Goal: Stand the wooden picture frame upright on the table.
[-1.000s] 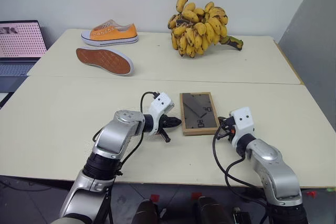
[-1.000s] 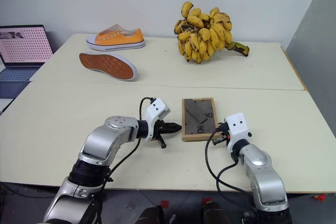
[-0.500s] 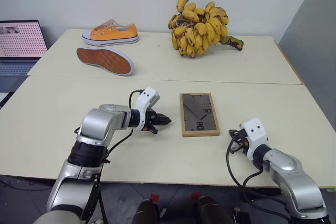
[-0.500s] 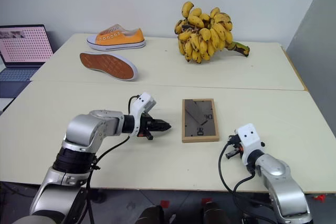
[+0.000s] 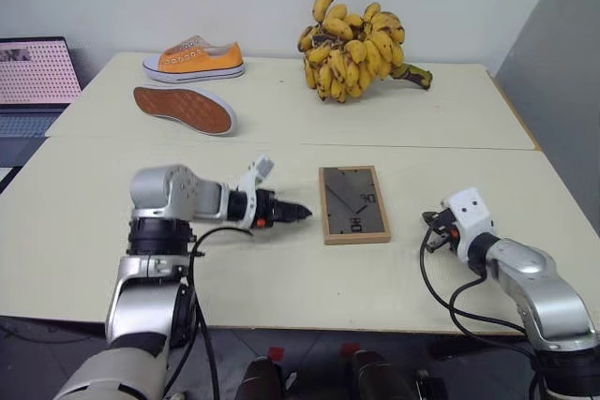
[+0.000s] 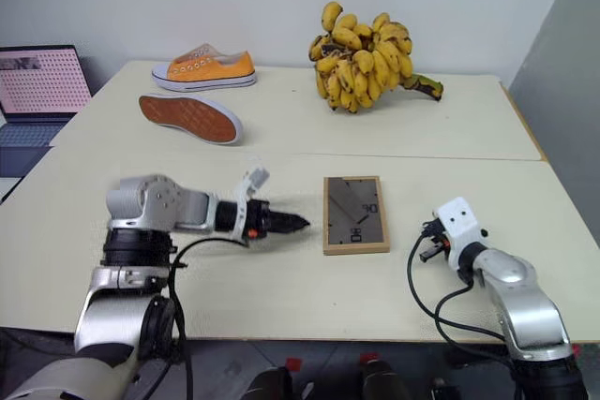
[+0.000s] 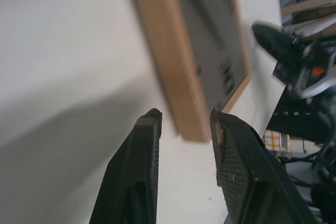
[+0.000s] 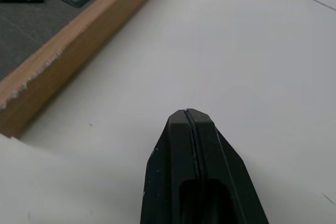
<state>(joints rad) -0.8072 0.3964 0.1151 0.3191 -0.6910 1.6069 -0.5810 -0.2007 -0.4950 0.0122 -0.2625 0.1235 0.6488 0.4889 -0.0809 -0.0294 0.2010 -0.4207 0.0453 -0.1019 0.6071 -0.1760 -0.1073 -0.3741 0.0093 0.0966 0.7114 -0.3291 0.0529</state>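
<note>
Wooden picture frame (image 5: 354, 203) lies flat on the near section of the table (image 5: 281, 274), backing side up, easel stand folded against the dark back, roughly centred between the two arms; not yet upright. Left tool (image 5: 302, 213) sits just left of the frame's left edge, pointing right toward it and low over the table; in the left wrist view its fingers (image 7: 137, 171) stand parted, with the frame's near corner in line with the gap, not touching. Judgement: this spread and heading suit pinching the wooden rim edge-on so the frame can be tipped up. Right tool (image 6: 427, 243) rests right of the frame, a little apart, fingers pressed fully together and holding nothing; likely positioned to brace the opposite edge or catch the frame as it rises. Far section carries two orange shoes (image 5: 192, 58) and a banana bunch (image 5: 352, 44), well apart from the work. Laptop (image 5: 33, 77) off the far left.
</note>
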